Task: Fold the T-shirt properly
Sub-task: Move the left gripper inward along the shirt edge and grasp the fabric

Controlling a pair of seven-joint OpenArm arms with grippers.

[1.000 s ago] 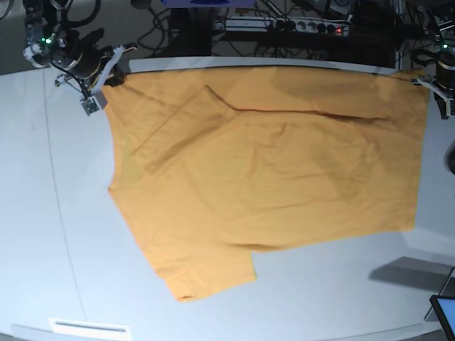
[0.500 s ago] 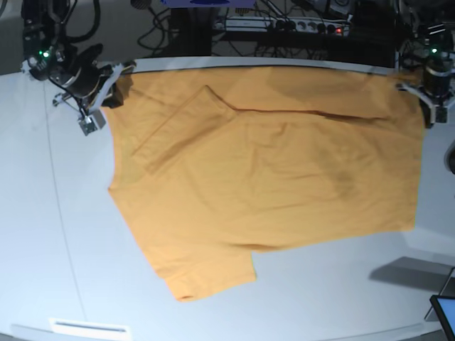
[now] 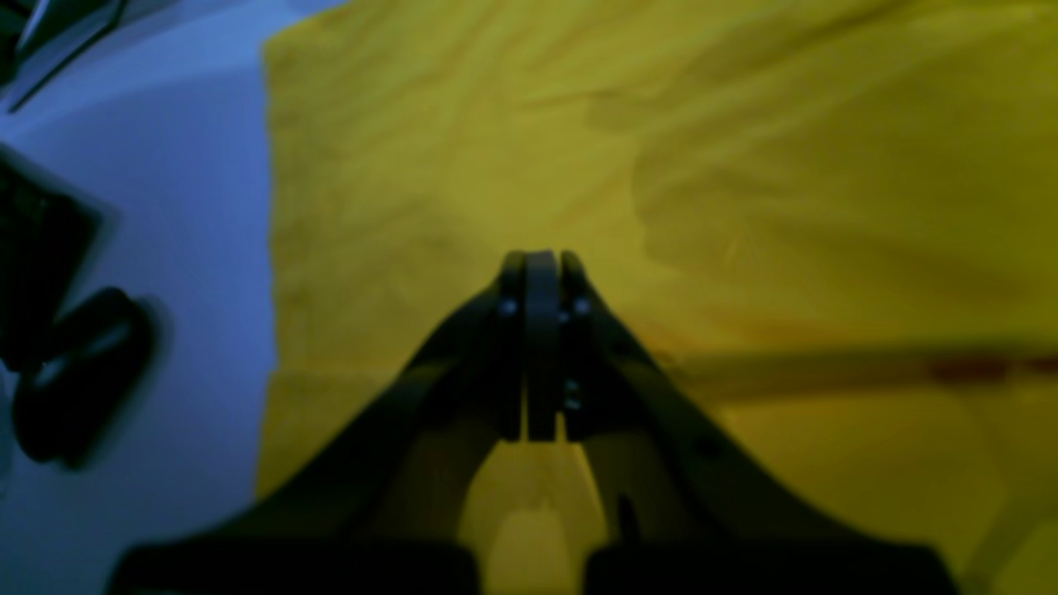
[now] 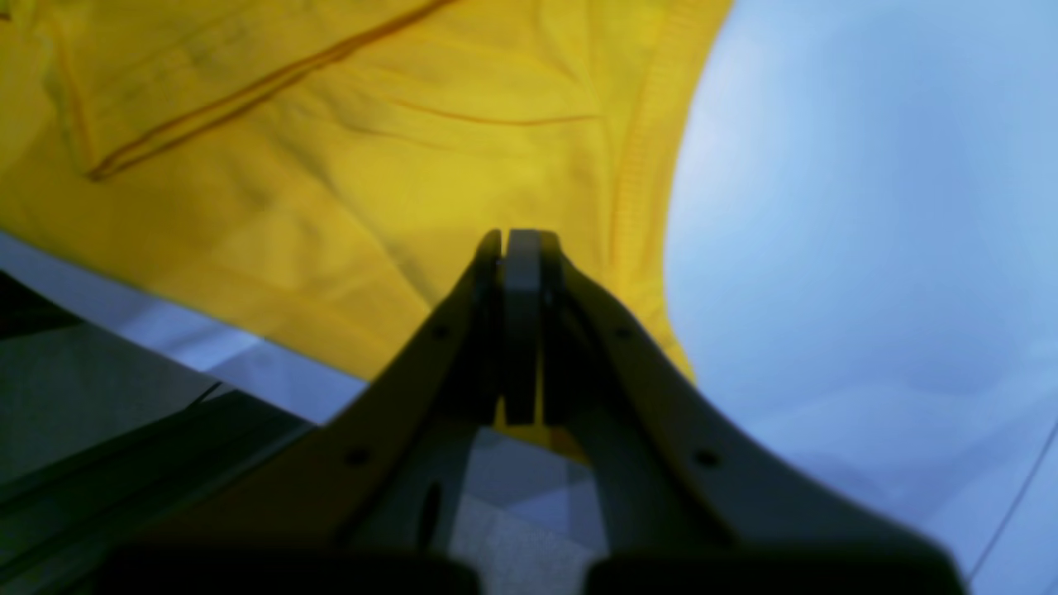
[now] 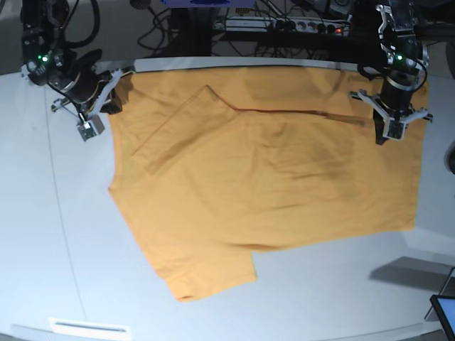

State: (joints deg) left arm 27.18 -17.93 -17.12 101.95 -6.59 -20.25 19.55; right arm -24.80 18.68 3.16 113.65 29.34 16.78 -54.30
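The orange-yellow T-shirt (image 5: 270, 177) lies spread on the pale table (image 5: 57, 234). One sleeve is folded inward at the upper left and the other sticks out at the bottom. A long crease (image 5: 298, 112) runs along its upper part. My left gripper (image 5: 392, 128) hovers over the shirt's upper right area, and the left wrist view shows it (image 3: 541, 260) shut, with nothing visible between the fingers. My right gripper (image 5: 111, 99) sits at the shirt's upper left corner. The right wrist view shows this gripper (image 4: 512, 240) shut over the hemmed corner (image 4: 636, 165). Whether cloth is pinched there cannot be seen.
Cables and a power strip (image 5: 284, 27) lie behind the table's rear edge (image 4: 207, 355). A tablet corner (image 5: 446, 312) pokes in at the bottom right and a white strip (image 5: 89, 328) lies at the bottom left. A dark object (image 3: 74, 372) rests beside the shirt's edge.
The left arm has swung from the shirt's right edge inward, over the cloth near the crease. The right gripper has shifted slightly toward the table's front edge. Both stay shut.
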